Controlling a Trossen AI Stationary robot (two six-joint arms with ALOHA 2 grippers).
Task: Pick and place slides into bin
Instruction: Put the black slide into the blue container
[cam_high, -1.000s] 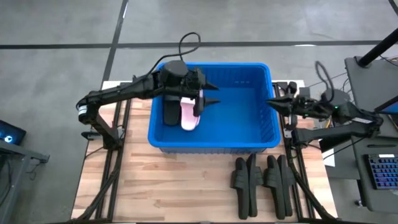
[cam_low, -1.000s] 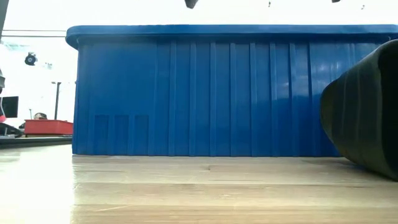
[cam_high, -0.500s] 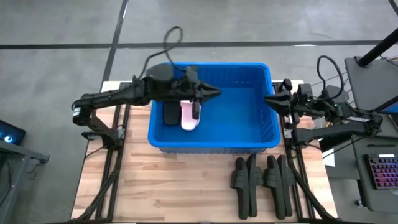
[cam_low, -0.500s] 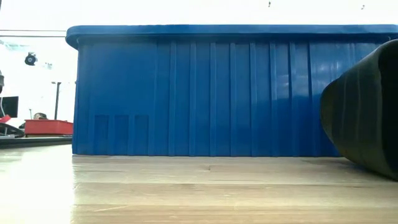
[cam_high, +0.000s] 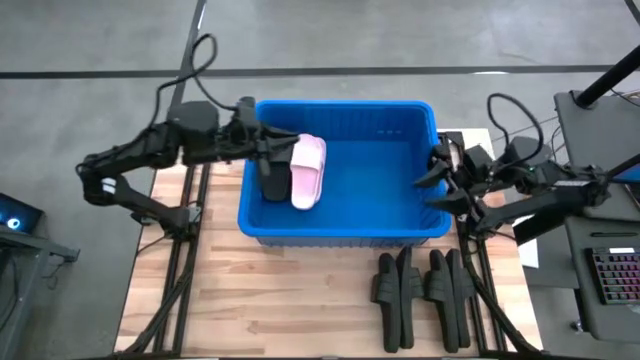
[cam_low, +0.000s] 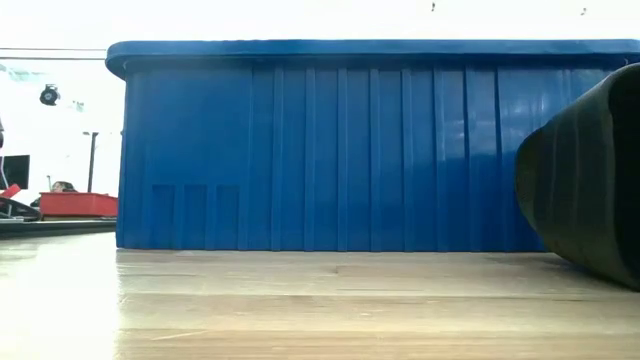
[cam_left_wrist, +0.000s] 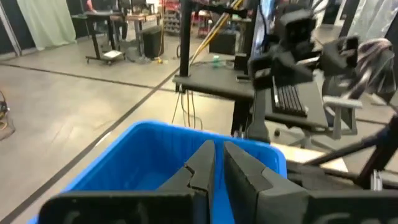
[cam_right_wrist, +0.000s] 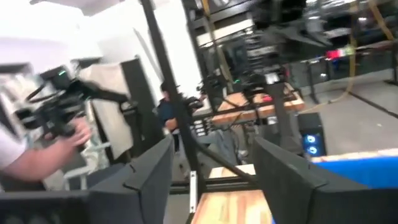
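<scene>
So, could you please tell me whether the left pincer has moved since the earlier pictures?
Yes. The left pincer has pulled back from over the middle of the bin toward its left rim.

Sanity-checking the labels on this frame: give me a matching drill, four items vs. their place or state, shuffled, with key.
Items:
1. pink slide
2. black slides
3. left gripper
4. right gripper

Place or state:
A. on the wooden table, in front of the bin
B. open, at the bin's right wall
C. inside the bin, at its left end
D. shut, empty, over the bin's left rim

Pairs: 1-C, 2-A, 3-D, 4-B
</scene>
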